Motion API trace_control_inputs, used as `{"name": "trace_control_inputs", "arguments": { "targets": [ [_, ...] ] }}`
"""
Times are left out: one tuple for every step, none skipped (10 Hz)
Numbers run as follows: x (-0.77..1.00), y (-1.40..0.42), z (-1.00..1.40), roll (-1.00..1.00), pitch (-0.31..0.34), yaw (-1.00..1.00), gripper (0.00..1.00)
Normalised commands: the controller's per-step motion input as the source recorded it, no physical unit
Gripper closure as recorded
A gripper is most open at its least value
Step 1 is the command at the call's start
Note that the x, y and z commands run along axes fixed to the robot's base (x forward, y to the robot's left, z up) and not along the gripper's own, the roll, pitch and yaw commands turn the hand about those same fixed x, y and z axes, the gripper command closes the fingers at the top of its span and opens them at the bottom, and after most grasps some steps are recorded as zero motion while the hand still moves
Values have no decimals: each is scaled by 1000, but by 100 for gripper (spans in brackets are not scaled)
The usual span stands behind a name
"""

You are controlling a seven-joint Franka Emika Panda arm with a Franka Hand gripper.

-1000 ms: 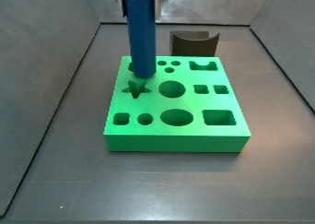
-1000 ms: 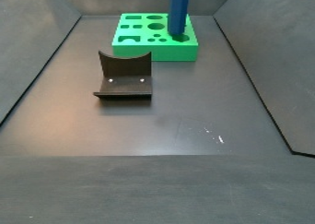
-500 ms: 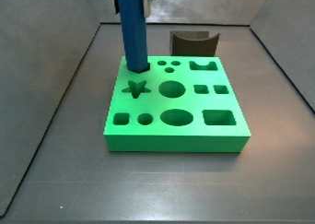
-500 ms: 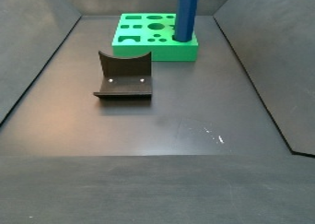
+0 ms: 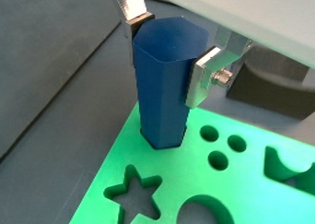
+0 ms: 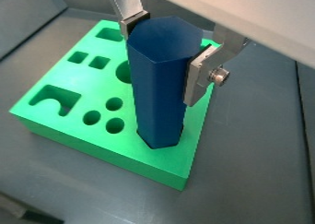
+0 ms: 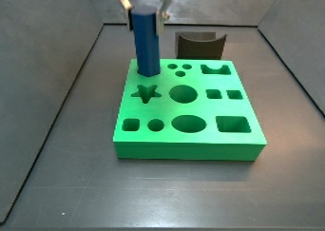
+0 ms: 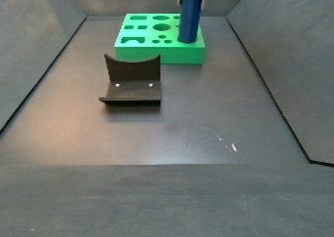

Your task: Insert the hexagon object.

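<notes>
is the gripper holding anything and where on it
Yes: the gripper holds the blue hexagon object upright by its upper end, fingers on opposite sides, over the green block.

The gripper (image 5: 172, 45) holds the hexagon object (image 7: 146, 45) upright at the block's (image 7: 191, 140) 10 o'clock corner, the star hole (image 7: 144, 92) just before it; the arch block (image 7: 200, 43) sits at 12 o'clock, behind.

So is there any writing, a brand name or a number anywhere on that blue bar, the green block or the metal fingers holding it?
None can be read in any view.
Hexagon object: plain blue, no marks.
Green block: only shaped holes, no letters or numbers.
Gripper above the block's corner: its silver fingers, closed on the bar, show a screw but no label.
Dark arch-shaped block: two pale dots, no text.
</notes>
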Motion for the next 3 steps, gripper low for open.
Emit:
{"name": "trace_control_inputs", "arguments": {
  "targets": [
    [43,0,-431,0,-37,-43,100],
    [83,0,-371,-93,-10,-49,100],
    [91,0,-306,-164,-31,-57,100]
  ]
}}
